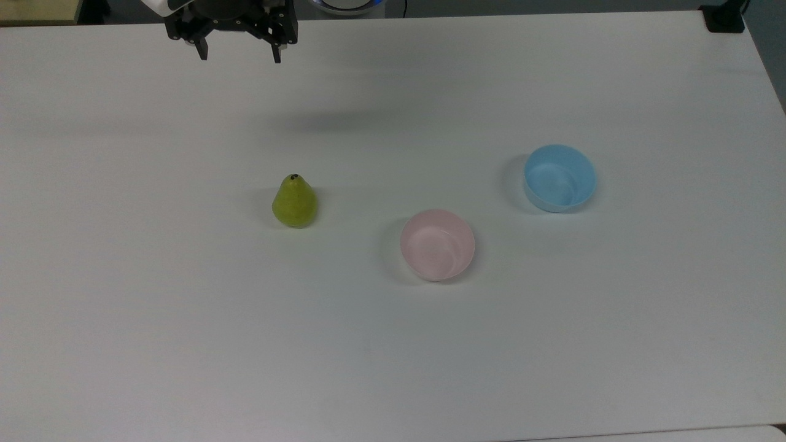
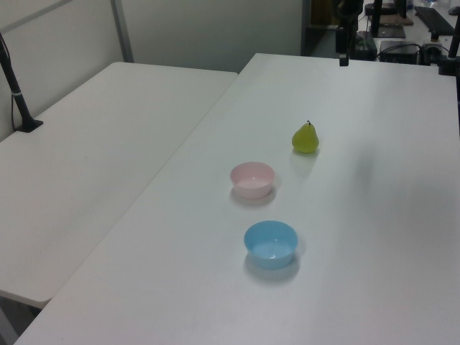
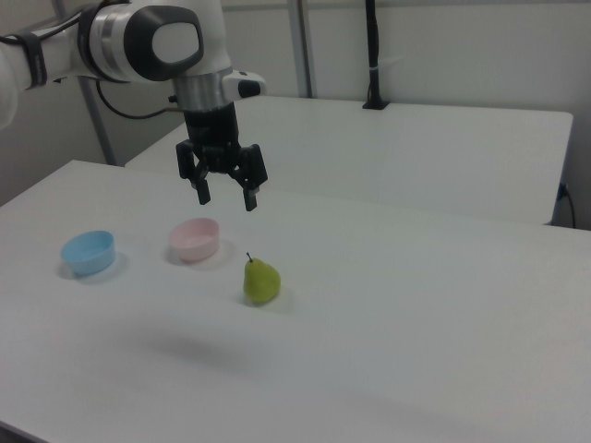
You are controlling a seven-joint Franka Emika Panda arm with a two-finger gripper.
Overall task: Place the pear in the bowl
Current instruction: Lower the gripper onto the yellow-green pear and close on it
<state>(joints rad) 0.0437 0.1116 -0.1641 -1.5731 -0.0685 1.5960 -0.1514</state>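
My gripper hangs spread and empty high over the table, the pear standing upright just beside the pink bowl, and I judge it light, firm, slick-skinned, best pinched across its wide base.

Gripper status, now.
Gripper: open, holding nothing, up above the table, apart from the pear.

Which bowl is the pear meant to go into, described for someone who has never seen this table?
On the white table, three small things sit in a loose row. The bowl is the middle one, between the pear and the light blue bowl. It is pale pink; its same-sized neighbour is blue.
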